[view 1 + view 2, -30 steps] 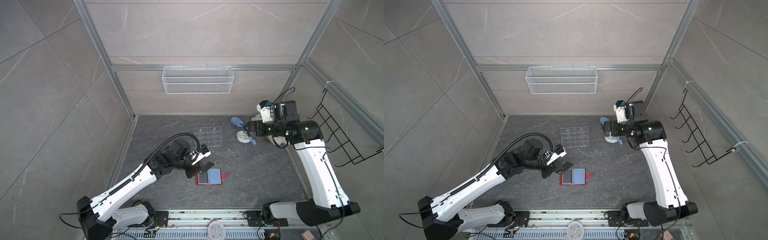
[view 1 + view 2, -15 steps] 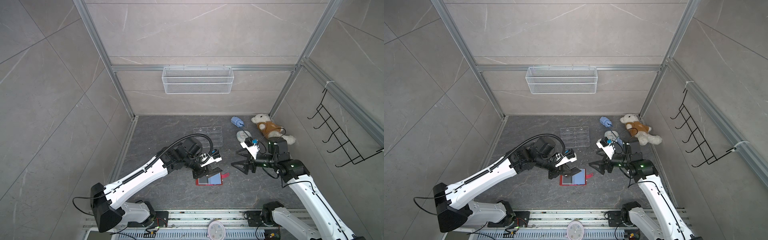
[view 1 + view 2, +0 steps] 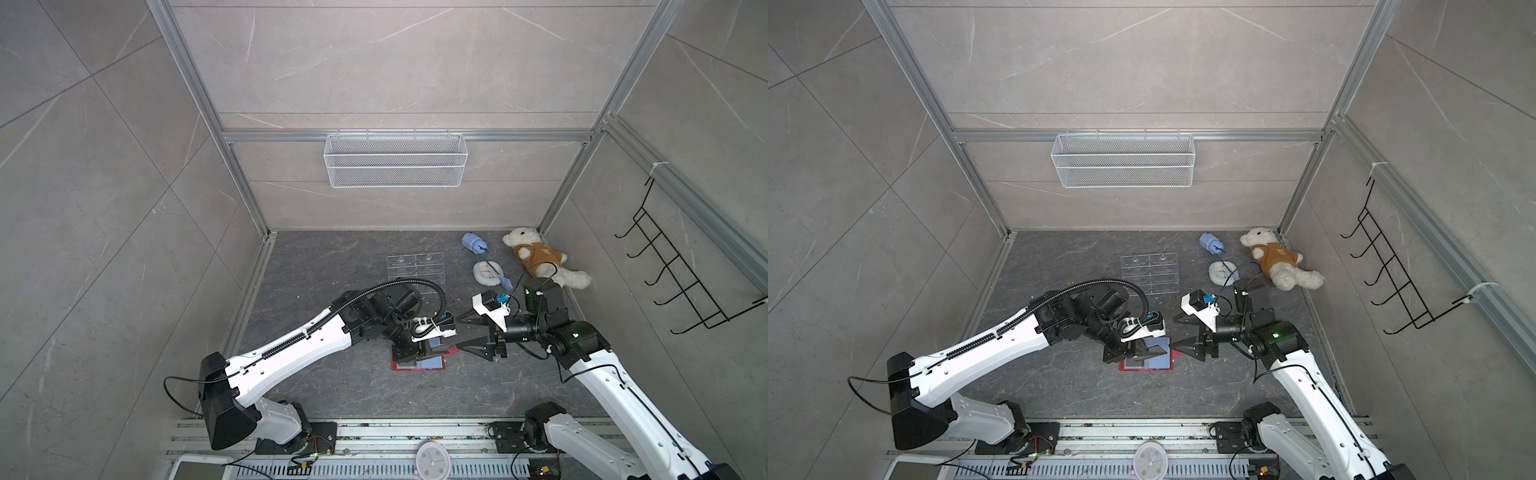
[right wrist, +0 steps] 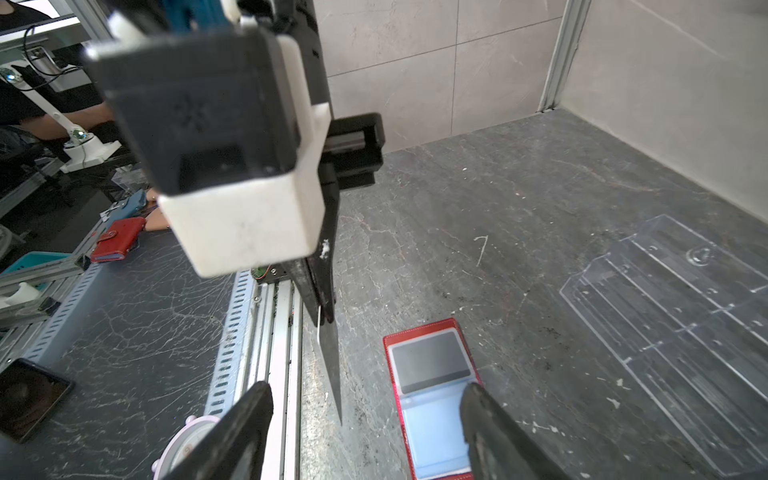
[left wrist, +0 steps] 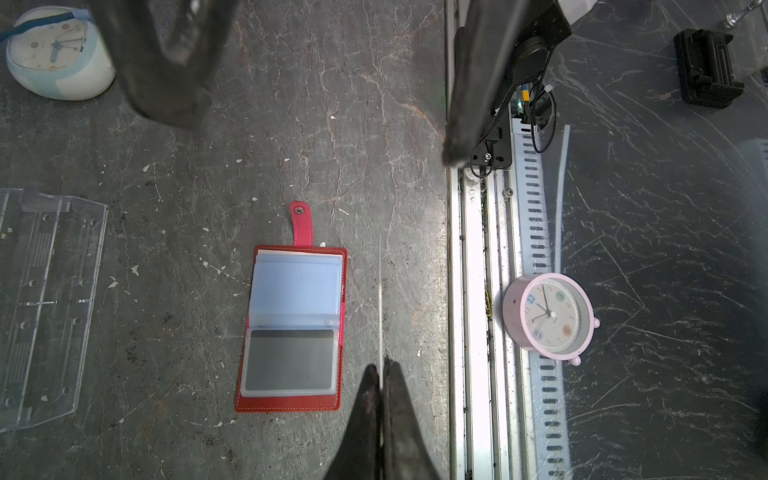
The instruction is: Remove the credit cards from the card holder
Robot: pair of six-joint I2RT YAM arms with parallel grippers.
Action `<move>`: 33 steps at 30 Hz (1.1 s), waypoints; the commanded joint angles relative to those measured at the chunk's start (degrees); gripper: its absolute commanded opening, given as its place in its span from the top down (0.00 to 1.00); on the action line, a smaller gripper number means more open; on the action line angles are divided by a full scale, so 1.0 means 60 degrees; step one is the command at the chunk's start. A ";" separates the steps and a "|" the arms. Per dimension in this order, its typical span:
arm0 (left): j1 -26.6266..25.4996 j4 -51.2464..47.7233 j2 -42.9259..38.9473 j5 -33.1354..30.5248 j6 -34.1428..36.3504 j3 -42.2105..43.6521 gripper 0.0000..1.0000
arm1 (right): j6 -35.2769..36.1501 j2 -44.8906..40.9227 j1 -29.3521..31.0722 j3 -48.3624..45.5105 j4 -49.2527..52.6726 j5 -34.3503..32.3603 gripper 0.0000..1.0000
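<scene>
Left pincer (image 5: 380, 370) clenched on a credit card (image 4: 331, 365) held edge-on, right pincer (image 4: 365, 399) open and nearing its free end, we should close squarely on its flat faces; the card holder (image 5: 286, 402) lies open below both, second card (image 5: 289, 359) sleeved

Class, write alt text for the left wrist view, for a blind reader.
The left gripper, jaws shut, pinches a thin card edge-on beside the open red card holder; a second dark card sits in its clear sleeve.
</scene>
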State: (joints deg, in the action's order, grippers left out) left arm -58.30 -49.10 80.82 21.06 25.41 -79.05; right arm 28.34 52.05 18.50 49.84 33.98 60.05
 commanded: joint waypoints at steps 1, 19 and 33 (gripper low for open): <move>-0.0068 -0.0238 0.0153 -0.0124 0.0361 -0.0421 0.99 | 0.0159 -0.0040 0.0253 -0.0216 -0.0063 0.0119 0.28; -0.0156 -0.0269 0.0503 -0.0055 0.0409 -0.0712 0.99 | -0.0458 0.0809 0.1307 -0.0495 -0.0901 -0.0325 0.50; -0.0170 0.0011 -0.0023 0.0001 0.0365 -0.0173 0.99 | -0.1103 0.0979 0.1348 -0.0632 -0.1599 -0.0773 0.54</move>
State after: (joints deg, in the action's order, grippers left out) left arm -59.16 -50.74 83.42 19.81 26.44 -80.75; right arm 23.51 56.99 26.30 46.57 26.33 55.66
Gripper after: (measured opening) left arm 0.049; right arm 0.456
